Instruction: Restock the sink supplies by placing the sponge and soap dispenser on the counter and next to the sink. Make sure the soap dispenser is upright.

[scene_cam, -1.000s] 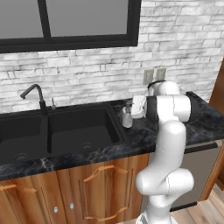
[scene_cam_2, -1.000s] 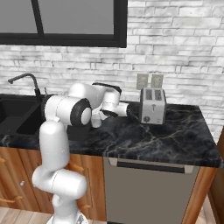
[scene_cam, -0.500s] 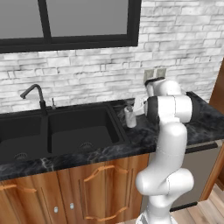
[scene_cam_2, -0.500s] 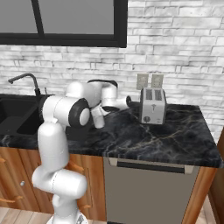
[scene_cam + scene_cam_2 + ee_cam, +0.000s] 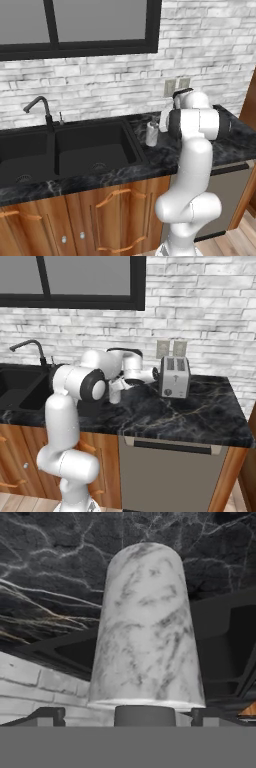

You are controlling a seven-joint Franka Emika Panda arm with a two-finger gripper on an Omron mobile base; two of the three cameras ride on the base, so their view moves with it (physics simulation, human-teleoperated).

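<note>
The soap dispenser (image 5: 152, 133) stands upright on the black marble counter (image 5: 162, 156), just right of the sink (image 5: 75, 150). From the other side the soap dispenser (image 5: 115, 392) shows under the bent wrist. Up close, its pale marbled body (image 5: 145, 627) runs away from the hand, dark pump nearest the camera. My gripper (image 5: 127, 715) is open, and its fingertips (image 5: 48, 714) stand wide on either side of the pump without touching it. The gripper (image 5: 160, 124) hovers right beside the bottle's top. The sponge is out of view.
A silver toaster (image 5: 174, 376) stands on the counter (image 5: 170, 413) by the brick wall, right of my hand, below two wall sockets (image 5: 170, 348). The black gooseneck faucet (image 5: 44, 109) rises behind the sink. Open worktop stretches to the right of the toaster.
My wrist and hand have swung a little to the right along the counter. The soap dispenser now stands slightly further right, upright and free of the fingers.
</note>
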